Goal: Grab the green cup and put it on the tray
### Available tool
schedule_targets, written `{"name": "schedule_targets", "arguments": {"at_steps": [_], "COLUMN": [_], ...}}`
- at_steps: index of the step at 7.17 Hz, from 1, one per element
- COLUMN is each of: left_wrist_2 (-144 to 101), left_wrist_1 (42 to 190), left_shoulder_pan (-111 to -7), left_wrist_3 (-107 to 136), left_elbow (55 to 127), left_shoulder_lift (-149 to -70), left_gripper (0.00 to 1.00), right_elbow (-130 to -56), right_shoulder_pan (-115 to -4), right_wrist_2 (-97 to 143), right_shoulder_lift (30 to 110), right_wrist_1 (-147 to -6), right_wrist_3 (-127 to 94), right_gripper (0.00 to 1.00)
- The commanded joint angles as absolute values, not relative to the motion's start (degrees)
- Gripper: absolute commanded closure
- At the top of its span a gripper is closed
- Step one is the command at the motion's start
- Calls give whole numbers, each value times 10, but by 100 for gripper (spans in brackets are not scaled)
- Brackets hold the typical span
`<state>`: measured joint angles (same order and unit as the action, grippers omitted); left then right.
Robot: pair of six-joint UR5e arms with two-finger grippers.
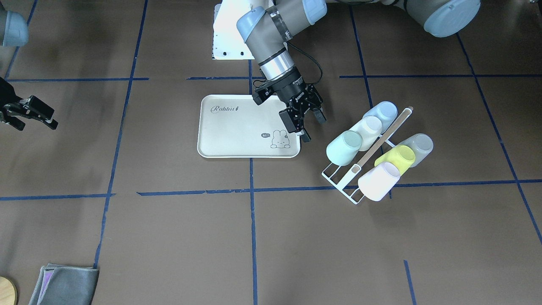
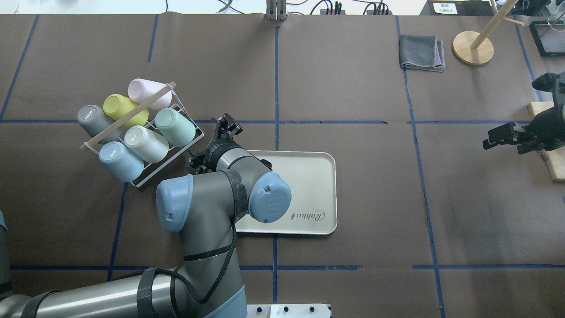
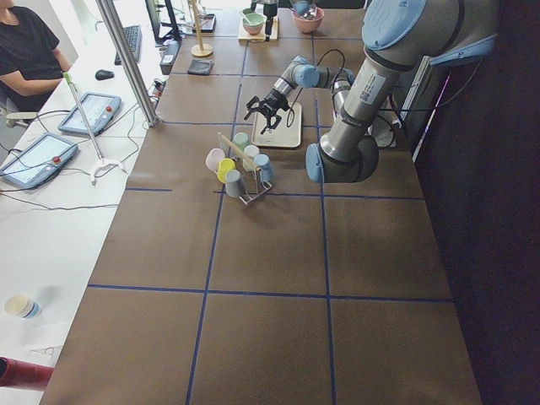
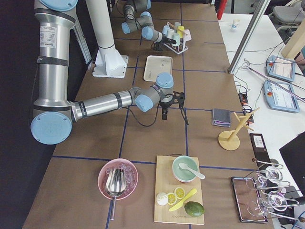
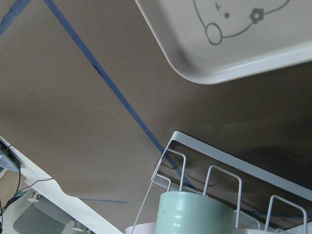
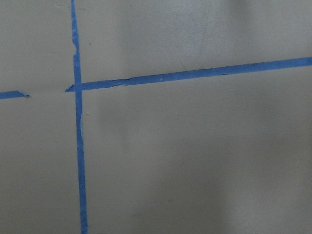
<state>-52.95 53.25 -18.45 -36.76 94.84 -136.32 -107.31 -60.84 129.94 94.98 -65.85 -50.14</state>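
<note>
The green cup lies tilted on a white wire rack, at the rack end nearest the tray; it also shows in the overhead view and at the bottom of the left wrist view. The cream tray with "Rabbit" script and a bunny drawing lies bare on the table beside the rack. My left gripper is open and empty. It hovers over the tray's corner next to the rack, a short way from the green cup. My right gripper is open and empty, far off over bare table.
The rack also holds pale blue, cream, yellow, grey and pinkish-white cups under a wooden bar. A folded grey cloth and a wooden stand base lie at the far right.
</note>
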Motion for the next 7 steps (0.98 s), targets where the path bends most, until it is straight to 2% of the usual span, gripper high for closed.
{"name": "schedule_targets", "arguments": {"at_steps": [1,7], "left_wrist_2": [-477,-398], "left_wrist_1": [490,475], "left_shoulder_pan": [-172,-171], "left_wrist_3": [-367,-324], "left_elbow": [906,846], "left_shoulder_lift": [-1368,-1362], "left_gripper": [0,0], "right_elbow": [-1072,-1074], "right_shoulder_pan": [-609,-611], "right_wrist_2": [1300,1300], "right_shoulder_lift": [956,960], "right_wrist_1": [-657,-657], "right_wrist_3": [-498,-498], "right_gripper": [0,0]}}
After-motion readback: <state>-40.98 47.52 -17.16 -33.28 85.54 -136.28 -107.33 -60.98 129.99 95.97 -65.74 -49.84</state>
